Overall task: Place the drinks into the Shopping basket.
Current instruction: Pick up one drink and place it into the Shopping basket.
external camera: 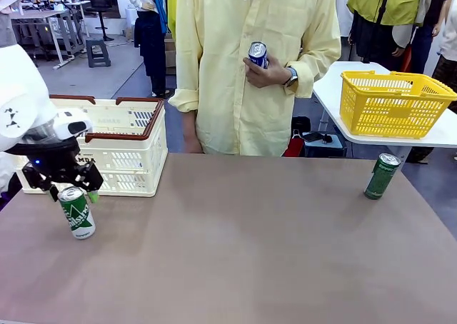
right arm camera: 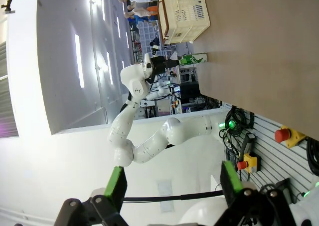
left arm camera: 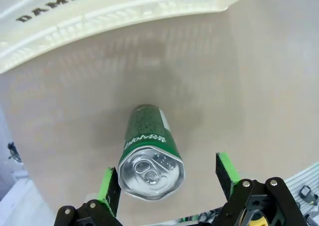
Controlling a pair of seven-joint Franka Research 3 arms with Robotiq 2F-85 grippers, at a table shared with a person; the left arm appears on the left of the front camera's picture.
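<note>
Green-white can (external camera: 77,213) stood upright on the surface (external camera: 235,252), just in front of the basket (external camera: 132,160), so only a short carry was left, by my reckoning; left fingers (left arm camera: 224,167) hung over it, spread wide, one pad on each side of the can's top; a clear gap on one side, the other pad close to the rim, contact uncertain; nothing grasped; lined up to close round the body, I judged. Dark can (external camera: 382,175) stood upright at the far right of the surface, well apart from the basket; likely the right arm's reach. Blue can (external camera: 258,54) was off the surface, held at chest height in the person's hand (external camera: 268,74); perhaps for handing over. Right fingers (right arm camera: 115,183) spread wide, empty, aimed away from the cans; seemingly waiting. Basket's contents could not be told.
</note>
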